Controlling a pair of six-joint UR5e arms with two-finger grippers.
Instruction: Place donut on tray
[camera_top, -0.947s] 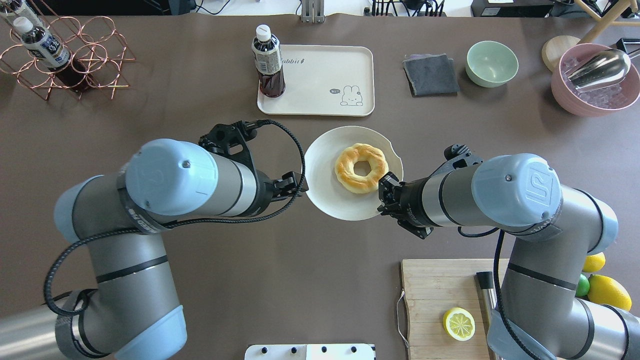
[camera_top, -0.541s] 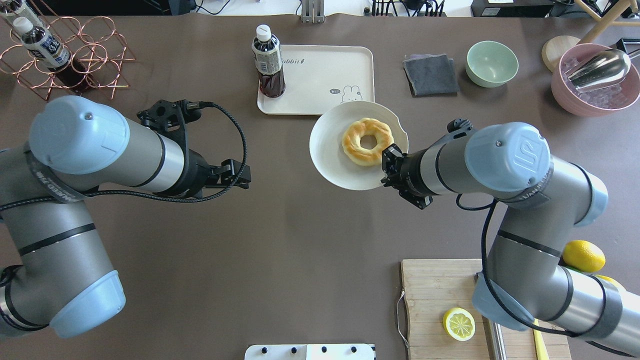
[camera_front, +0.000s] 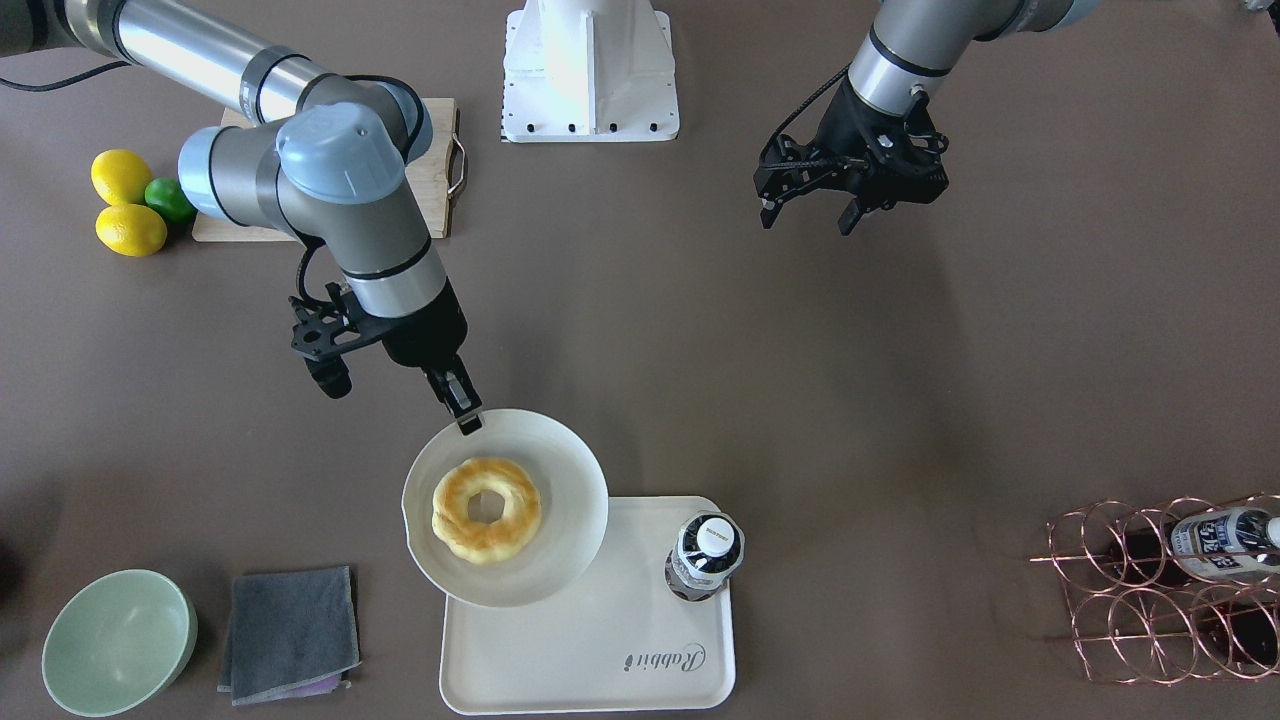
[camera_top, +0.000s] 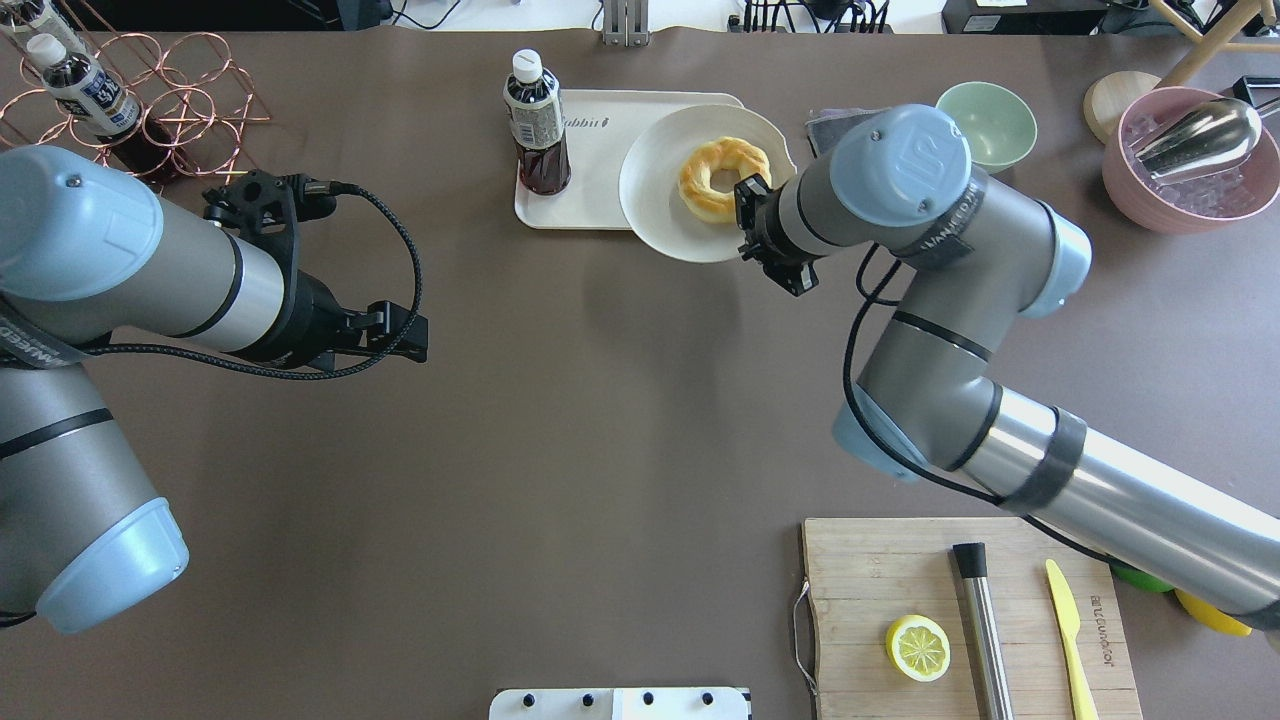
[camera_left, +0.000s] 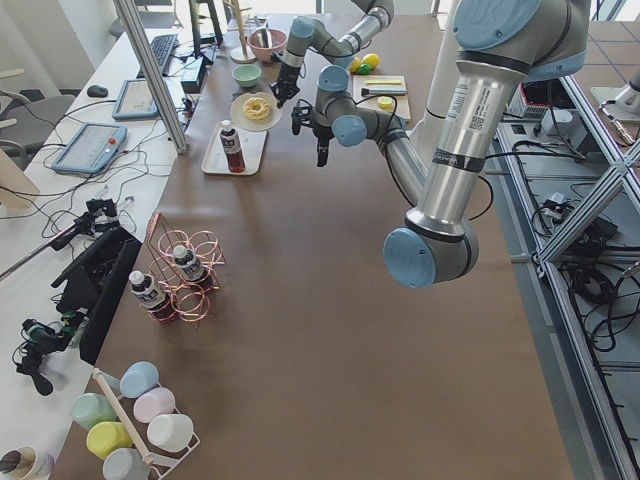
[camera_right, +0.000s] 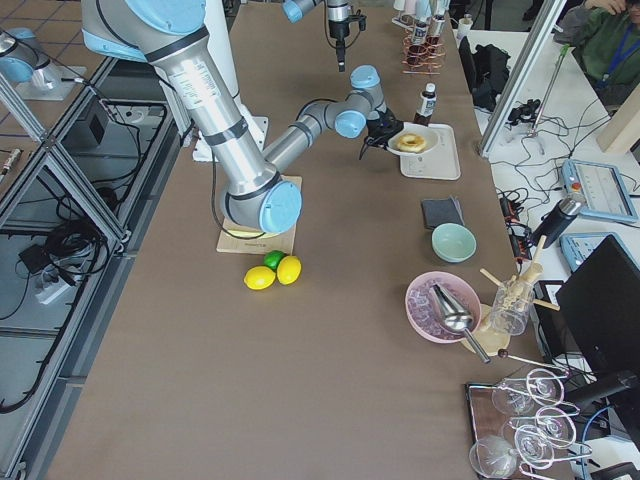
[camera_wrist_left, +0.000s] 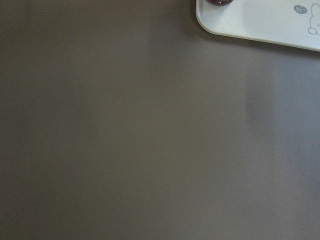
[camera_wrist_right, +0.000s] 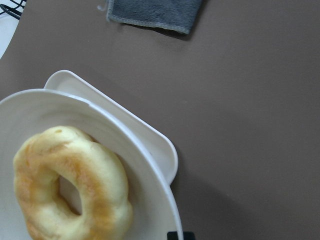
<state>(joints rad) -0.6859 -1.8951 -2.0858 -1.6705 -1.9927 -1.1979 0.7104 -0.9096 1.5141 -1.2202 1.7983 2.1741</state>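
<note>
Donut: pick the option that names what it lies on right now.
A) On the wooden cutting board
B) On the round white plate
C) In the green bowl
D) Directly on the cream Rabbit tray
B: the donut lies on the round white plate, which the right end effector grips at the rim, with the plate overlapping a corner of the tray.

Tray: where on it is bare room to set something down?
Bare: the tray strip with the Rabbit script, along the edge far from the robot, and a gap between plate and bottle. Crowded: the robot-side edge, where the plate with the donut, in the right gripper, overlaps one corner and the bottle stands near the other.
</note>
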